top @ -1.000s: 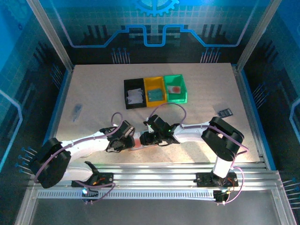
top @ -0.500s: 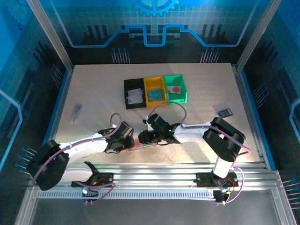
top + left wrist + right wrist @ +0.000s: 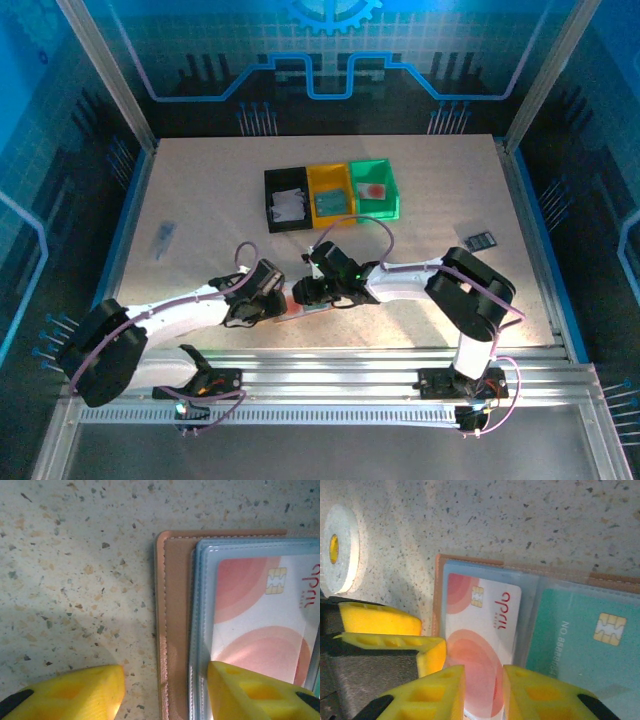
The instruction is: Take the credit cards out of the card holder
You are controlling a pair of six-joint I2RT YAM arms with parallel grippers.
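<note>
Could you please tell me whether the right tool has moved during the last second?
Yes. The right tool has shifted slightly toward the bins.

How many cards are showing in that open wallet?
2: a white-and-red card in one pocket of the card holder, a teal card in the pocket beside it. More may hide behind them.
</note>
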